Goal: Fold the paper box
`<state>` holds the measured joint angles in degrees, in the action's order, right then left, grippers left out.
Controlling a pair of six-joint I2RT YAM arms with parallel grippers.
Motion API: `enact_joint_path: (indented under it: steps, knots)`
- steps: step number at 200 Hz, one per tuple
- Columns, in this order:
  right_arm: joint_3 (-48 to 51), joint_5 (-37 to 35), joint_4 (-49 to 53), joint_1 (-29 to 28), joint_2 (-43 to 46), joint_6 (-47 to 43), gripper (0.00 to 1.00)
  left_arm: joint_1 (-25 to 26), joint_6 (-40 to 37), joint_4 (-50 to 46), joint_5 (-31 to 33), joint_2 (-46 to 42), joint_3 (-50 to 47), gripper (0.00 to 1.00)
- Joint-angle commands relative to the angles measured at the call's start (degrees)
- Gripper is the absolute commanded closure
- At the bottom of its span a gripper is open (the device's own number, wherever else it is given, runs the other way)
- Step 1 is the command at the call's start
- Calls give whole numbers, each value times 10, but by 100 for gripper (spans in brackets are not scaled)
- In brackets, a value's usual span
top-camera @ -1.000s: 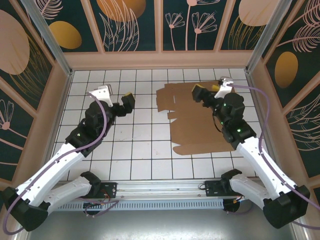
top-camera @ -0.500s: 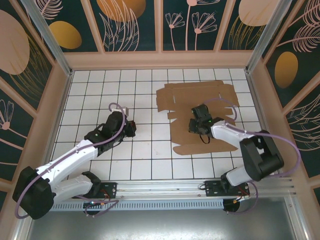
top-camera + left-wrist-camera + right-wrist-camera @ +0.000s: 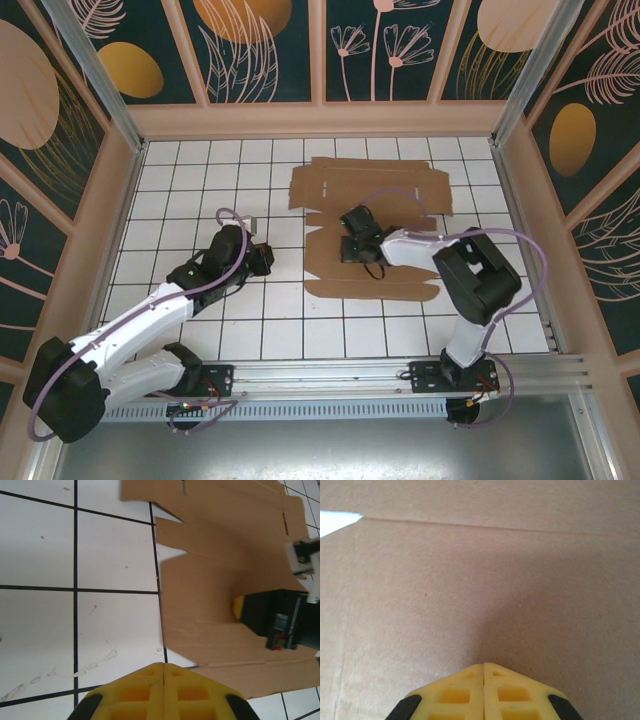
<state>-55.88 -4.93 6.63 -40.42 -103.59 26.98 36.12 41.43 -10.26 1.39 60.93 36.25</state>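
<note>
Right, the right hand (image 3: pixel 355 245) has its yellow fingers (image 3: pixel 455 695) pressed together with nothing between them, tips down at the surface of the paper box (image 3: pixel 370 185), about mid-sheet. The left hand (image 3: pixel 264 256) is closed too and holds nothing. It hovers well above the white tiled table (image 3: pixel 200 180), just beside the box's left edge and pointing toward it. The box lies flat and unfolded on the table, flaps spread, right of centre and toward the back, slotted panel at the far end. Faint smudges (image 3: pixel 100 660) mark the tiles by the left hand.
</note>
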Motion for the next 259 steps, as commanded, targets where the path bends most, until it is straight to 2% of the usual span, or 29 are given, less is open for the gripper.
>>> enact_joint_path:
  steps: [1,24,44,54,74,88,113,137,149,177,210,259]
  knots:
    - [-32,117,36,-55,-85,-1,94,1,21,32,-16,18,27,99]
    - [-87,183,4,-85,-105,25,92,0,29,42,-31,51,48,100]
    - [-34,231,-116,-83,-25,59,85,1,29,47,-44,77,67,100]
    - [-6,217,-142,-74,23,71,77,1,25,54,-52,91,71,100]
    - [28,201,-127,-35,88,68,72,2,29,73,-84,145,79,100]
    - [71,172,-119,-4,137,58,64,13,31,85,-91,195,93,100]
    - [130,124,-72,58,199,39,59,43,26,86,-90,277,129,100]
    - [171,79,-39,86,240,16,57,47,37,104,-102,333,132,100]
    - [194,79,-38,88,260,15,51,47,37,104,-103,355,134,100]
    - [238,138,-65,142,287,21,35,46,44,113,-103,393,124,100]
    - [247,183,-91,160,287,25,33,35,57,121,-96,395,85,100]
    - [215,238,-108,160,247,17,34,-13,71,143,-88,355,9,100]
